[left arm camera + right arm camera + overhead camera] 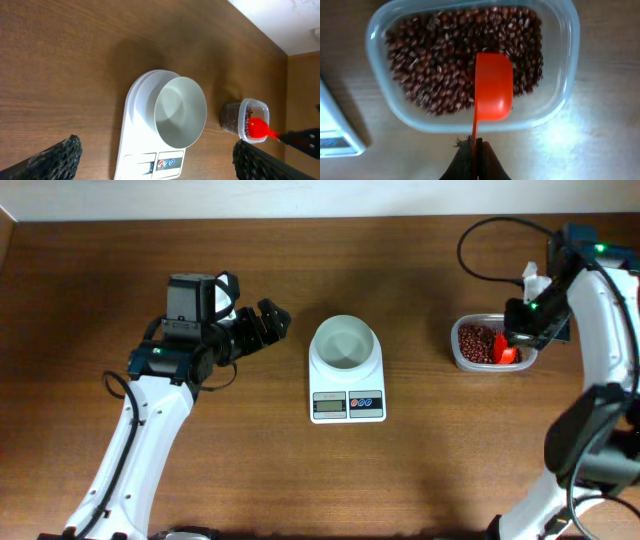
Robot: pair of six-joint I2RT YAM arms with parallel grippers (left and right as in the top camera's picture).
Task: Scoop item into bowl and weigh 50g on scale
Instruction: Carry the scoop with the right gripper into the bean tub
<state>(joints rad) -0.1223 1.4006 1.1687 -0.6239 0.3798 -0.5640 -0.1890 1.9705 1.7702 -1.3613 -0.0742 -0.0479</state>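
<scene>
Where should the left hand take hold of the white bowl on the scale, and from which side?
Probably at the bowl's rim nearest the left hand, coming from the left: one finger inside, one outside. It stands upright and empty on the scale, and its round wall looks too wide to span.

We count one bowl (345,343), one scale (347,385) with three round buttons (366,399), one clear tub (456,350) at the right, one red scoop (505,352), and beans (477,338) by the heap (far too many to number). We also count two arms: the left arm (140,430) and the right arm (612,320).
</scene>
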